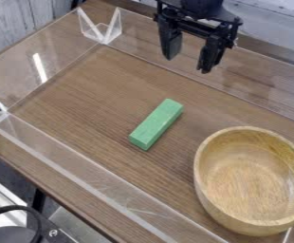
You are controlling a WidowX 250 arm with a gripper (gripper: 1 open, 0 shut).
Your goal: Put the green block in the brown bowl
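While end effector hangs fingers apart, brown bowl empty, green block beside it

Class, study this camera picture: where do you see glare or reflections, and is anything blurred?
Camera view: white glare streaks along the clear acrylic walls; soft sheen on the wooden table; the green block and brown bowl look fairly sharp; the gripper is slightly soft.

Bright even light, soft focus, glare on clear walls.

My work surface is a dark wood-grain table, bordered by clear acrylic walls; light glares off them.
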